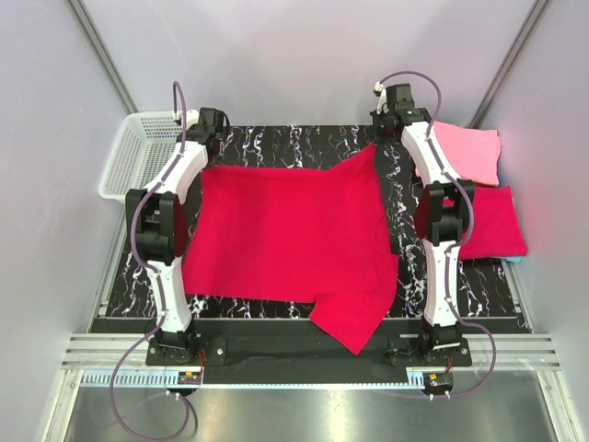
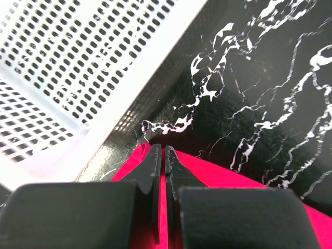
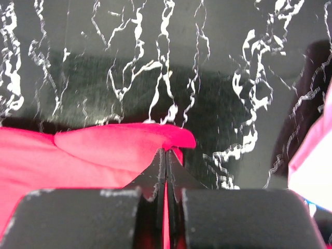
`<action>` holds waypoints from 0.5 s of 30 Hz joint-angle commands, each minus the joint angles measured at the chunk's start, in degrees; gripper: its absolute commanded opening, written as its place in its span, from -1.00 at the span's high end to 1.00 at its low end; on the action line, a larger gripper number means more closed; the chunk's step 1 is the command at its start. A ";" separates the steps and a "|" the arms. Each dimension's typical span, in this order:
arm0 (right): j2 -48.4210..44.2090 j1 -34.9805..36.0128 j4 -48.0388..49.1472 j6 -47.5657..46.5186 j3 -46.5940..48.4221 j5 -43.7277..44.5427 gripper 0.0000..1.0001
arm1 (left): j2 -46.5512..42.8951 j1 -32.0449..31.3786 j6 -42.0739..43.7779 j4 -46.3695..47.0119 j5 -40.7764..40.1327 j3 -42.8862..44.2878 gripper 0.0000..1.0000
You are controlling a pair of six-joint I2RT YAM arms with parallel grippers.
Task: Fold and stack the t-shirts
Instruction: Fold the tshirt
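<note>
One crimson t-shirt (image 1: 285, 239) lies spread over the black marbled mat, a sleeve hanging past the near edge. My left gripper (image 1: 207, 152) is at its far left corner, beside the basket. The left wrist view shows that gripper (image 2: 163, 150) shut, with red cloth (image 2: 223, 176) pinched between the jaws. My right gripper (image 1: 385, 129) is at the far right corner, which rises to a point. In the right wrist view the gripper (image 3: 166, 151) is shut on a folded edge of the shirt (image 3: 93, 150).
A white mesh basket (image 1: 138, 157) stands at the back left, on the mat. On the right lie a folded pink shirt (image 1: 469, 152) and a folded red one (image 1: 492, 221), a turquoise edge (image 1: 515, 261) peeking out beneath. Grey walls enclose the table.
</note>
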 commanded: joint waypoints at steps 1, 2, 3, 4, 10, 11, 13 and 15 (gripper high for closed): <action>-8.69 0.27 1.67 0.48 -2.88 1.14 1.00 | -4.88 0.30 -1.34 2.52 -2.70 -0.56 1.00; -8.96 0.27 2.45 0.66 -3.84 0.87 1.00 | -4.79 0.30 -1.25 2.44 -2.61 -0.30 1.00; -8.61 0.27 2.38 0.66 -3.85 -0.17 1.00 | -4.70 0.39 -0.99 2.35 -2.61 -0.21 1.00; -8.26 0.36 2.37 0.66 -3.77 -0.62 1.00 | -4.88 0.39 -1.16 2.35 -2.70 -0.30 1.00; -5.27 1.42 2.73 1.27 -2.45 -3.00 1.00 | -6.55 0.39 -2.22 3.14 -4.64 -3.20 1.00; -4.40 1.50 2.47 1.36 -1.84 -2.82 1.00 | -6.29 0.39 -1.96 3.14 -4.46 -2.68 1.00; -4.04 1.85 2.11 1.54 -1.31 -2.73 1.00 | -6.20 0.39 -1.25 3.23 -3.94 -2.23 1.00; -4.21 1.94 1.67 1.71 -1.22 -2.38 1.00 | -6.55 0.39 -0.99 3.31 -3.58 -2.50 1.00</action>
